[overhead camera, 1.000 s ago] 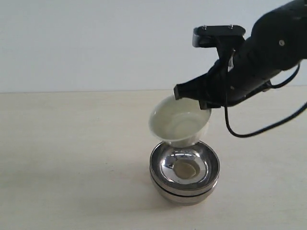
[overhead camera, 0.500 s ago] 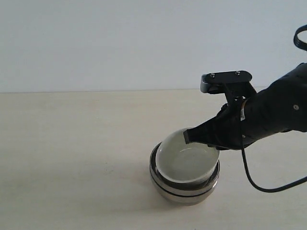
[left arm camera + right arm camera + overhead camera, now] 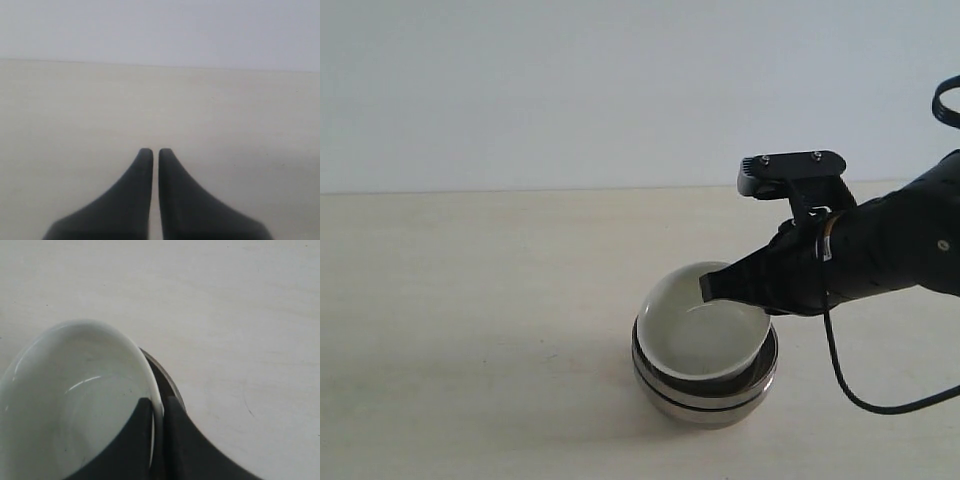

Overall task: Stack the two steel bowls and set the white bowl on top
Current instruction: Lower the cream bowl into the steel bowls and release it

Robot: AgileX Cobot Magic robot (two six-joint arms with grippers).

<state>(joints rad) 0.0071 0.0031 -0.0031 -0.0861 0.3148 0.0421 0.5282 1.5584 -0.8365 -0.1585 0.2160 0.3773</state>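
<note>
Pale tabletop [image 3: 470, 330] carries the two steel bowls [image 3: 705, 398], nested. The white bowl [image 3: 692, 340] is rested inside them, its rim pinched by the right gripper [image 3: 712, 288]; release is judged to be needed next. Left gripper [image 3: 151, 152] is closed on nothing.

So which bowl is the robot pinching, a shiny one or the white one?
The white bowl, the smaller one on top. The right gripper pinches its rim, while the two steel bowls sit stacked underneath it.

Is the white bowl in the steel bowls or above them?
In them: the small glossy white bowl sits sunk into the stacked shiny steel bowls, right gripper clamping its edge.
</note>
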